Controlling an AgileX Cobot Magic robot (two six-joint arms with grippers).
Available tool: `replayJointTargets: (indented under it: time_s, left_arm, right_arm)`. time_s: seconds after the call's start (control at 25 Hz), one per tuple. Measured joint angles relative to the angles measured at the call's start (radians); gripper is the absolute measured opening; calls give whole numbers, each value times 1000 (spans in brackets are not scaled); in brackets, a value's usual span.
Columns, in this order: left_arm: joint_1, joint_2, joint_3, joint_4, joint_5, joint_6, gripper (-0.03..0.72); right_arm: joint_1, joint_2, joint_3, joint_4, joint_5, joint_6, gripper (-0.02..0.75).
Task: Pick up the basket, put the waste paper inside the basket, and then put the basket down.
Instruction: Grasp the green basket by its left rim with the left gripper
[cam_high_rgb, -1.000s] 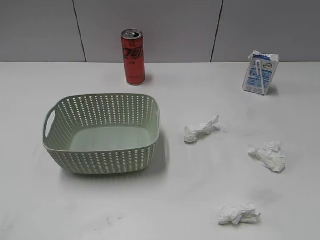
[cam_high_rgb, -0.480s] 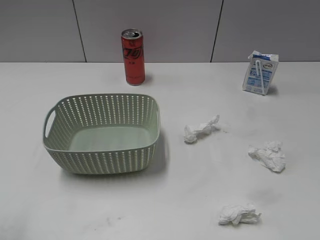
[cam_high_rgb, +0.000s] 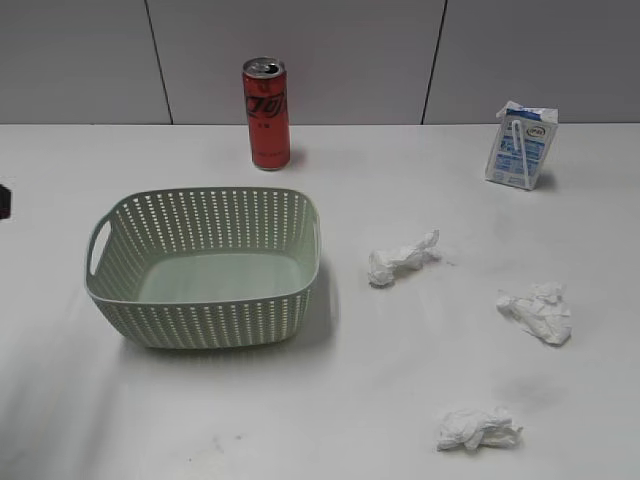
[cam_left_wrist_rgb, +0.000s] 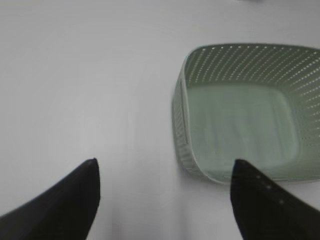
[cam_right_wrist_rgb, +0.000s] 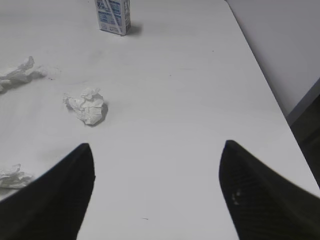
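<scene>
- Nearest, at 5 o'clock, one paper wad (cam_high_rgb: 478, 429) lies loose on the table (cam_high_rgb: 380, 380); two more wads (cam_high_rgb: 538, 312) (cam_high_rgb: 401, 259) lie further, all well apart.
- Left gripper (cam_left_wrist_rgb: 165, 172) hangs wide open beside the basket (cam_high_rgb: 205, 266), holding nothing, probably aiming for its handle (cam_high_rgb: 99, 245).
- Right gripper (cam_right_wrist_rgb: 156, 152) is wide open, empty; the table edge is at its 3 o'clock.
- Farthest, can (cam_high_rgb: 266, 113) at 12 o'clock and carton (cam_high_rgb: 521, 145) at 2 leave free room.
</scene>
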Motion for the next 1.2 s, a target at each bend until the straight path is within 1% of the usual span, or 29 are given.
replayJointTargets:
  time_s: [0.12,0.28,0.44,0.64,0.72,0.8,0.92,1.2]
  left_arm:
    - [-29,151,-91,-1,16,0,621]
    - [-71,357,-228,-1,84,0,617]
    - [-104,547,-364,18,160,-1,593]
    - [-118,725,-497,127,245,-112,567]
    - [-118,774,-527,146,266,-136,566]
    - [-118,815,-541,128,267,-144,565]
    - [-118,861,-544,87,257,-147,565]
    - [-118,915,-545,82,216,-150,554]
  right_arm:
    - [0,0,0,0,0,0,586]
    - [0,0,0,0,0,0,587]
    - [0,0,0,0,0,0,587]
    - [0,0,0,0,0,0,585]
    - [0,0,0,0,0,0,585]
    - [0,0,0,0,0,0,585]
    - [0,0,0,0,0,0,585]
    - [0,0,0,0,0,0,585]
